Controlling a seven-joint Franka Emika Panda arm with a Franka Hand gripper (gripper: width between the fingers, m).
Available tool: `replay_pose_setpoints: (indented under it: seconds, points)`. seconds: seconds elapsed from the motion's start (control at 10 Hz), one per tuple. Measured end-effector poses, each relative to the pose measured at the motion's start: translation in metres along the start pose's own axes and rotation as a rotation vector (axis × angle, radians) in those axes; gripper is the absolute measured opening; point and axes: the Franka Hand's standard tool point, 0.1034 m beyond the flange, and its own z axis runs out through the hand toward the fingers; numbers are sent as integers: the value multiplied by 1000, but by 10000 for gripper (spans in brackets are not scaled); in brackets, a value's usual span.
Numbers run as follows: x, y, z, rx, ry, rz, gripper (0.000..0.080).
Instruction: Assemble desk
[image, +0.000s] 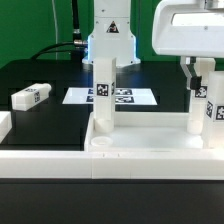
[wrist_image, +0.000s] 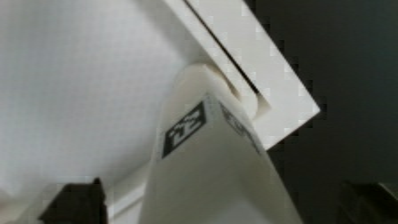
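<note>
Now step: right leg (image: 199, 105) stands upright in desk top (image: 140, 150) corner socket, second leg (image: 105, 98) upright too | gripper (image: 200, 68) around right leg top, jaws wide, holding nothing | third leg (image: 31, 96) lies loose | next: probably lift clear, fetch it | all smooth white plastic, square legs, tagged.

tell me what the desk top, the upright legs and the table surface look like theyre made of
Desk top: seemingly white molded plastic, smooth with a slight sheen, crisp raised rim.
Legs: the same plain white plastic by the look, matte, with printed black-and-white tags.
Table: a flat black matte surface; material unclear, maybe cloth or a mat.
</note>
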Motion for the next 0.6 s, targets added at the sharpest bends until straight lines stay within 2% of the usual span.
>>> replay_pose_setpoints:
  seconds: [0.6]
  points:
    - [0,0,0,-25,12,-354,649]
